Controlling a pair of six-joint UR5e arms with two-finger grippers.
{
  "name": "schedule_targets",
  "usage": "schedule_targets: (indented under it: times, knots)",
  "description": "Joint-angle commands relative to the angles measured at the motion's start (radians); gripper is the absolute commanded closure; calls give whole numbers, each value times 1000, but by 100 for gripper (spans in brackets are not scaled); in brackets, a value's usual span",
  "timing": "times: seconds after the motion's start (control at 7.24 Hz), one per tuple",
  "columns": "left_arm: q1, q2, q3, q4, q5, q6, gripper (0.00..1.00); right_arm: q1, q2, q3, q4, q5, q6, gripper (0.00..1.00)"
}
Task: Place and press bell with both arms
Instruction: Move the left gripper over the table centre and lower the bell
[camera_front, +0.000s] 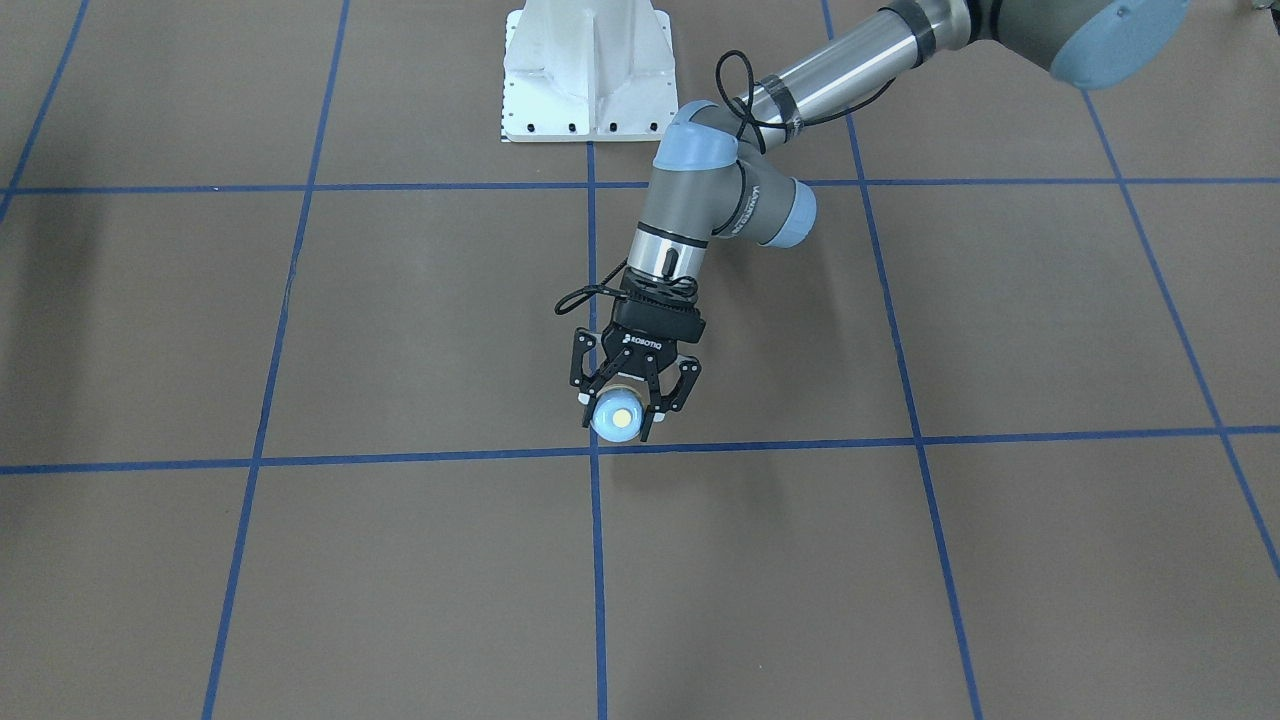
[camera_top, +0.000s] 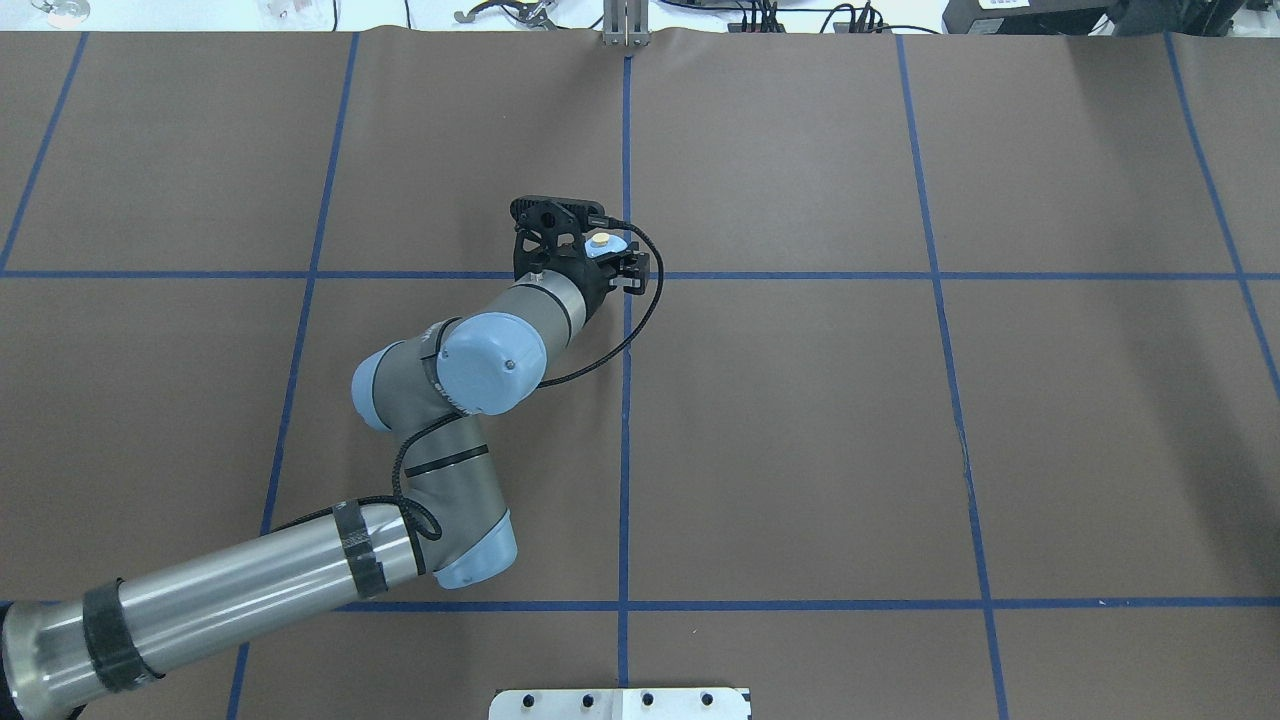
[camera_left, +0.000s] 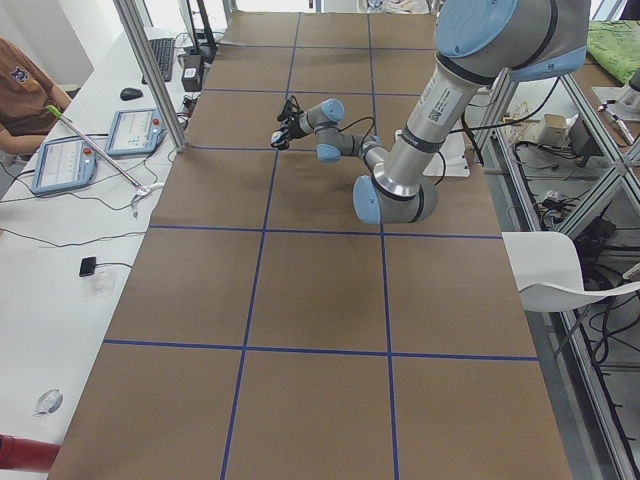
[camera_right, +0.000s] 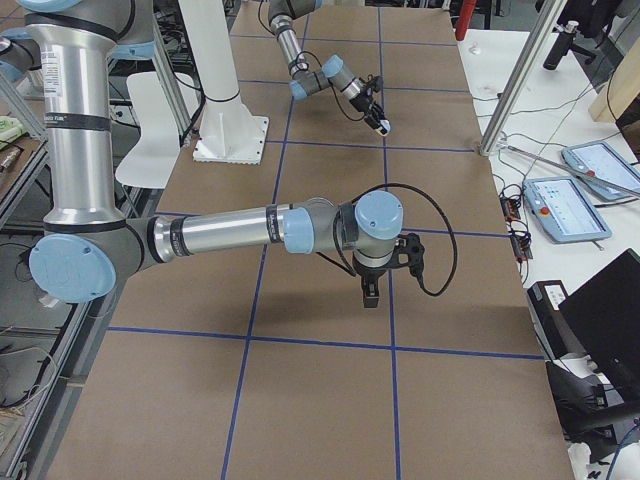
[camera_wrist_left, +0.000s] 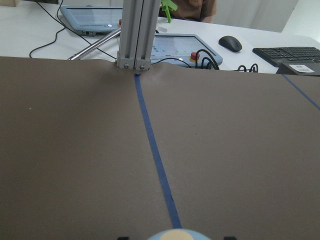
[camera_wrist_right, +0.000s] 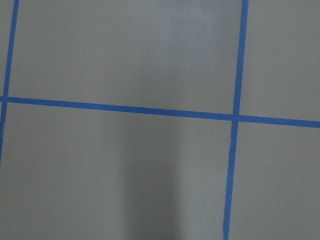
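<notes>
The left gripper (camera_front: 619, 413), apparently marked ROBOTIQ, clasps the bell (camera_front: 616, 419).

Brown table covering (camera_front: 1000, 560) looked matt and paper-like, silver arm tube (camera_top: 250, 582) was polished metal, light-blue joint cap (camera_top: 492, 365) smooth plastic, light-blue domed bell (camera_front: 617, 418) faintly glossy.

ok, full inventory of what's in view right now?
table: one, brown, blue tape grid.
bell: one, light blue with yellow button, gripped, mid-table.
pedestal: one, white, table's robot-side edge.
touch panels: two, grey, on side bench.
keyboard: one, black, same bench.
person: one, brown shirt, at bench.
left arm: one, grey-silver, extended to mid-table.
left gripper: one, black, shut on bell.
right arm: one, grey-silver, over table.
right gripper: one, black, pointing down; open.
</notes>
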Motion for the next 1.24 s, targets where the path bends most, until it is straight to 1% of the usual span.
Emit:
schedule_targets:
  times: [0.0,0.28,0.41,0.55,0.97,1.1]
  knots:
    - [7,-56,86,-8,1,1,100,0,1,-2,-1,3,2,0]
    - [17,-57,117,-10,16,0,100,0,1,-7,-1,3,2,0]
    - [23,-57,117,-10,19,0,96,0,1,-7,-1,3,2,0]
    - [30,-62,117,-10,21,-2,1,0,1,-7,-1,4,2,0]
    - [34,-65,91,-25,21,-13,0,1,1,-5,0,4,0,0]
    - [31,-65,52,-24,13,-7,0,1,1,-1,0,4,0,0]
